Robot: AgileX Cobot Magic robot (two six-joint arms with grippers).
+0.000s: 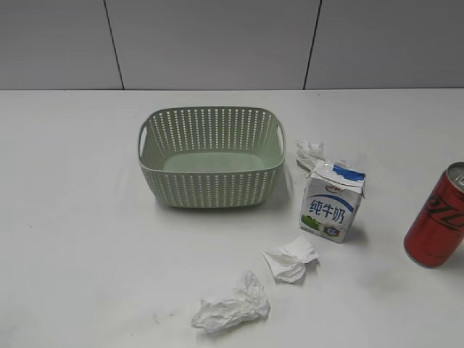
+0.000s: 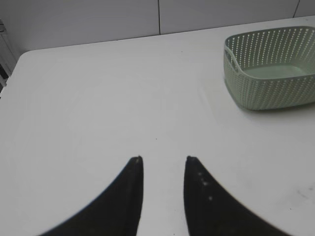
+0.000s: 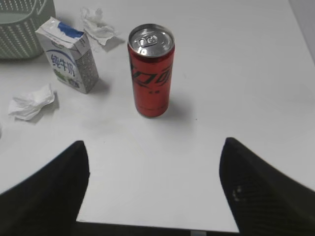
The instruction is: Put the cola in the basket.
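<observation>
Cola, a tall slim red drink can (image 1: 438, 217) with black lettering and a silver top, stood upright at the far right edge of the exterior view, partly cut off by the frame, on the white table (image 1: 80, 217). Well to its left sat the pale green rectangular plastic basket (image 1: 211, 185) with perforated sides and handle cutouts, nothing visible inside it. Between them stood a white-and-blue milk carton (image 1: 332, 203), with one crumpled white tissue (image 1: 312, 154) behind it, another (image 1: 291, 259) in front of it and a third (image 1: 230, 307) nearer the camera. Neither arm showed in this view. From the left wrist, the left gripper (image 2: 164, 160) hung over bare table, its two dark fingers standing a little apart with nothing between them, and the basket (image 2: 268, 91) lay well off at the upper right. From the right wrist, the right gripper (image 3: 153, 147) had its dark fingers spread wide and held nothing; the can (image 3: 151, 71) stood upright ahead of it, in line with the gap between the fingers but clear of both. The carton (image 3: 69, 56) stood just left of the can, apart from it, with a corner of the basket (image 3: 22, 27) at the upper left and tissues nearby.
</observation>
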